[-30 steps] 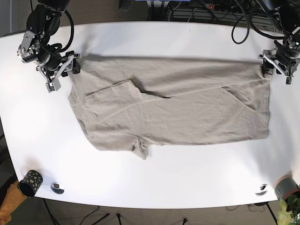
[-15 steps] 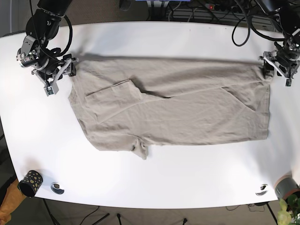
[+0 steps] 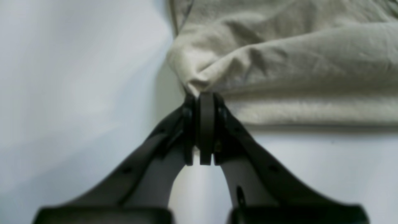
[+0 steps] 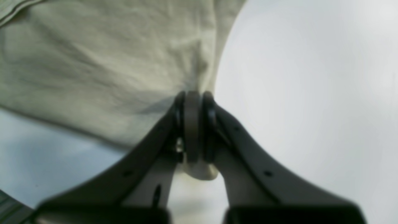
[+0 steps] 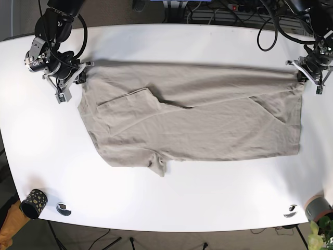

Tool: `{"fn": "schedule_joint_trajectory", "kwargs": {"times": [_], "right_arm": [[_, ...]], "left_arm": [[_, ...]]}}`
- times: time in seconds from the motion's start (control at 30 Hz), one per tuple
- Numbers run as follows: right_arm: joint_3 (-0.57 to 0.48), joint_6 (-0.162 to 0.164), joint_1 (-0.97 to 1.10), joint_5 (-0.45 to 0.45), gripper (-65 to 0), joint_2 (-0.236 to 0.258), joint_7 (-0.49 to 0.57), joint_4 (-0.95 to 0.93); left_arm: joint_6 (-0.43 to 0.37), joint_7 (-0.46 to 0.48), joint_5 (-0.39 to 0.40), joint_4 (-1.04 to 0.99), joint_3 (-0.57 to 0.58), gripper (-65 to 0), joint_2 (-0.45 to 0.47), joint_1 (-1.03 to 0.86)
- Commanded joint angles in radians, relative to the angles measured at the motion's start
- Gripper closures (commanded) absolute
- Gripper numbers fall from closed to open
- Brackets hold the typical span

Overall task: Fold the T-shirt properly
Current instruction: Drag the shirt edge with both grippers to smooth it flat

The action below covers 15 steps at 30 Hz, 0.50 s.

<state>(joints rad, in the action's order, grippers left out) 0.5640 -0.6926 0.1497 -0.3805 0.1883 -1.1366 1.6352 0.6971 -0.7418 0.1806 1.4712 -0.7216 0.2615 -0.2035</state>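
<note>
The beige T-shirt [image 5: 192, 117] lay spread across the middle of the white table [image 5: 171, 198]. At the frame's upper right the left gripper [image 5: 302, 73] pinched a shirt corner, and at upper left the right gripper [image 5: 78, 74] was clamped on the opposite corner.

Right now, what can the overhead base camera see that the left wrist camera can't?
Only the base view shows the whole T-shirt spread on the white table, the right gripper at its other corner, and a spotted cup. Only the left wrist view shows the left gripper pinched shut on bunched fabric. Both show the shirt and table.
</note>
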Motion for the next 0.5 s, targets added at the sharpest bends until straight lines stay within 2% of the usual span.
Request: {"fn": "schedule_joint_trajectory", "kwargs": {"times": [0.0, 0.2, 0.47], "right_arm": [[0.011, -0.006, 0.014, -0.042, 0.0, 0.018, 0.008, 0.02], [0.037, -0.006, 0.104, -0.102, 0.0, 0.035, 0.005, 0.095], [0.046, -0.006, 0.232, -0.108, 0.0, 0.029, 0.005, 0.187]], "left_arm": [[0.001, 0.012, 0.009, 0.047, -0.026, 0.0, 0.023, -0.012], [0.001, 0.009, 0.01, 0.118, -0.089, 0.0, 0.015, -0.066], [0.001, 0.009, 0.007, 0.122, -0.091, 0.0, 0.017, -0.142]]}}
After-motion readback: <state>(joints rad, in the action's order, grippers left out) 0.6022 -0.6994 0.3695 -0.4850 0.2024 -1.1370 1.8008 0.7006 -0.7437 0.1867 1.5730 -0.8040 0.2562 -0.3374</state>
